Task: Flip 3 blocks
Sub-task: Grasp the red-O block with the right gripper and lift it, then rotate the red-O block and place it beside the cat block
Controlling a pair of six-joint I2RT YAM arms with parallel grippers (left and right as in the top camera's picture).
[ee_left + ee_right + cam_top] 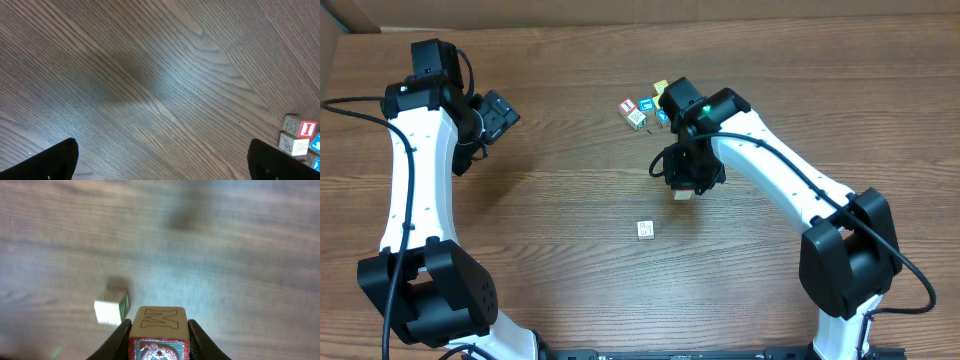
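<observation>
near mid-table, the right gripper (685, 183) points down with its jaws clamped on 1 small wooden cube, the m block (159, 322). right wrist view: a carved letter m on the cube's plain wood face, a red-bordered picture face below it, and a dark finger (119, 339) pressed to each side. the cube is clear off the table (570, 220).

1 lone block (645, 230) sits on the table, cream top with a faint mark, just below-left of the gripper in the overhead view and apart from it. in the right wrist view it's blurred, left of the held cube, with a green side.

the block cluster (642, 108) is at the far side of the table, close behind the right arm's wrist: a red-and-white face, a cream face, yellow and blue ones, tight together; exact count unclear.

the left gripper (503, 115) is well off to the left, over bare wood, jaws wide apart, holding nothing. its wrist view shows both fingertips (55, 161) at the bottom corners and the cluster at the right edge.
</observation>
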